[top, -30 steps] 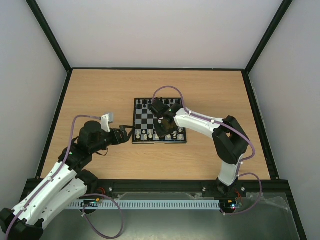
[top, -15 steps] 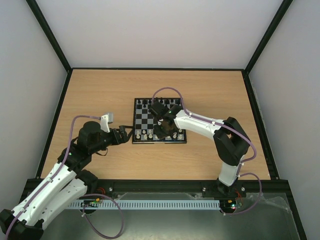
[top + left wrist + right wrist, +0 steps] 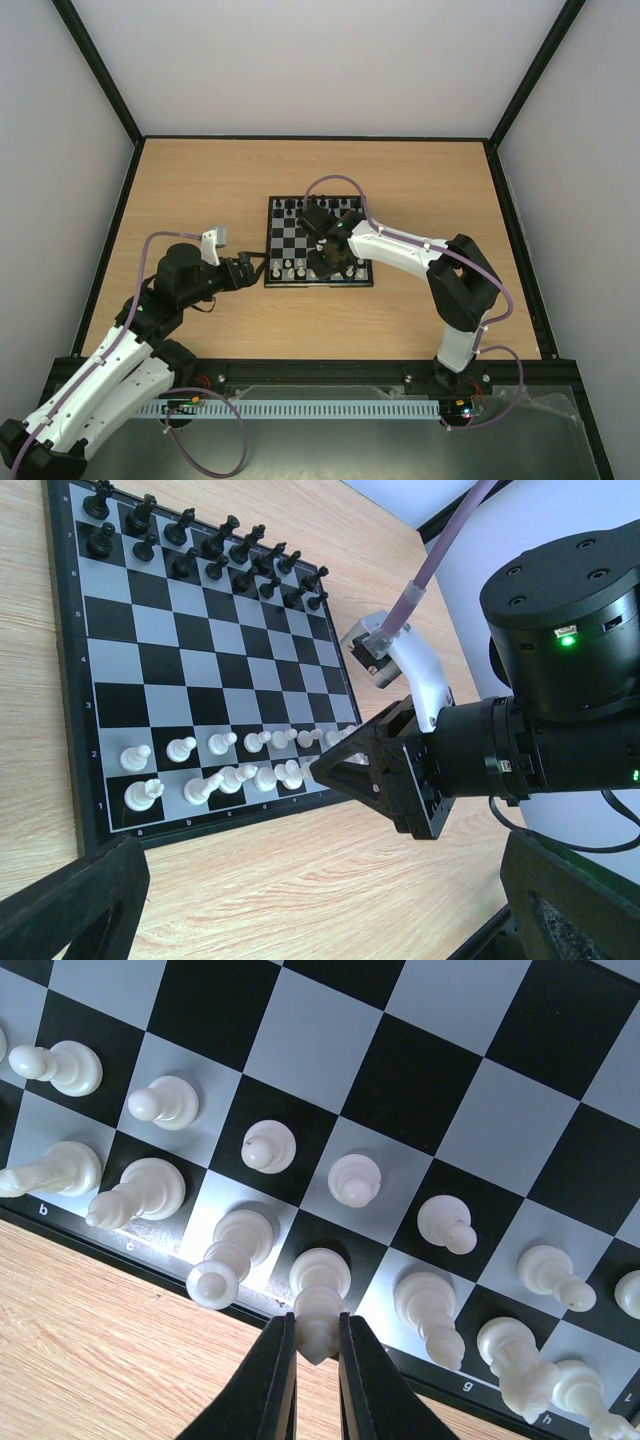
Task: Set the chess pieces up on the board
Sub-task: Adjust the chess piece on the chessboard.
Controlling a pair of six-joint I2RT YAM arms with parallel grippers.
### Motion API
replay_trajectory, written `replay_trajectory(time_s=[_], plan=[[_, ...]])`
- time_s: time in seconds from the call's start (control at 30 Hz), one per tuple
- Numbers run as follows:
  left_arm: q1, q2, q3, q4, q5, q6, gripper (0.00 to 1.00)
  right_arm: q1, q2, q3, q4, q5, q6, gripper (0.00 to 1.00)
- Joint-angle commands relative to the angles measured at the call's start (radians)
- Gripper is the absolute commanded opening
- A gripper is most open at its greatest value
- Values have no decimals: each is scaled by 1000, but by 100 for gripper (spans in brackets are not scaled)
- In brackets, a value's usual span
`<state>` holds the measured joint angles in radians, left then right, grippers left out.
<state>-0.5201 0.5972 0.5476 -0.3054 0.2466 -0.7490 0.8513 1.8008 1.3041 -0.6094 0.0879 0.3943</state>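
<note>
Two ranks of white chess pieces [image 3: 269, 1146] look filled; what's my right hand [image 3: 318, 1332] doing?
— Clenched on a back-rank piece [image 3: 320, 1275] at the board's [image 3: 430, 1080] near edge. I'd let go softly and rise straight; neighbours crowd it. Left hand [image 3: 255, 268] gapes beside the board.

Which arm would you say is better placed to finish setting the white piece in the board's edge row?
Right. Its gripper grips a white piece standing on the board; the left gripper sits open beside the board, holding nothing.
</note>
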Motion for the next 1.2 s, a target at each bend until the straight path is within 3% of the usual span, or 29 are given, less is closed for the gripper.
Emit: replay_trajectory(time_s=[0.0,0.23,0.4,0.73,1.0,1.17], plan=[[7,-7,-11,15,14,-5,99,5,-17,-9,-61,28,11,11],[6,-7,-10,15,13,-3,100,5,-27,0,-65,29,11,23],[6,-10,-7,13,9,-3,100,6,-43,15,-69,26,9,27],[6,3,77,-52,-82,42,100,5,-178,5,-66,26,8,44],[6,-1,97,-97,-128,44,99,4,-344,-119,-47,39,31,61],[6,-3,70,-94,-132,30,99,5,-414,-203,-12,3,41,62]])
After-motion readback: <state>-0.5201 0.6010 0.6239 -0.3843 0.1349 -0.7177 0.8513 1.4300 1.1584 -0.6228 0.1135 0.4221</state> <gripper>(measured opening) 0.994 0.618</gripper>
